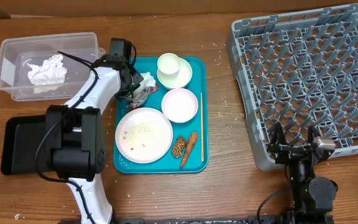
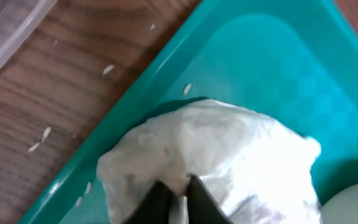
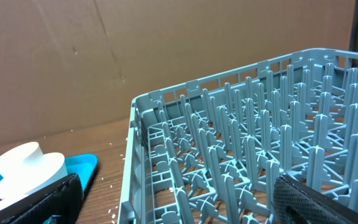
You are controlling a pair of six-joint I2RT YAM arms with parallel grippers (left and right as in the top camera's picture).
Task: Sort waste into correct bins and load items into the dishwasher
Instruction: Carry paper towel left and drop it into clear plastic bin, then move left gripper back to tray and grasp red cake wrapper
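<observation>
My left gripper (image 1: 135, 83) is at the teal tray's far left corner, shut on a crumpled white paper (image 2: 229, 149) that lies beside a red wrapper (image 1: 143, 94); the fingertips (image 2: 179, 196) pinch its near edge. Another crumpled paper (image 1: 47, 70) lies in the clear tub (image 1: 17, 46). The black tray (image 1: 23, 144) sits at the left. On the teal tray are a cup (image 1: 168, 64) in a small bowl (image 1: 183, 76), a bowl (image 1: 179, 104), a plate (image 1: 143, 134) with rice, a brown lump (image 1: 179, 147), a carrot stick (image 1: 189, 149) and a chopstick (image 1: 201, 127). My right gripper (image 1: 296, 146) is open and empty at the grey dish rack's (image 1: 303, 74) near edge.
The teal tray (image 1: 197, 163) lies between the tub and the rack. Rice grains (image 2: 107, 70) are scattered on the wooden table by the tray's corner. The tub's corner (image 2: 5, 31) is close to the left gripper. The right wrist view shows the rack's pegs (image 3: 241, 124) and the cup (image 3: 27, 165).
</observation>
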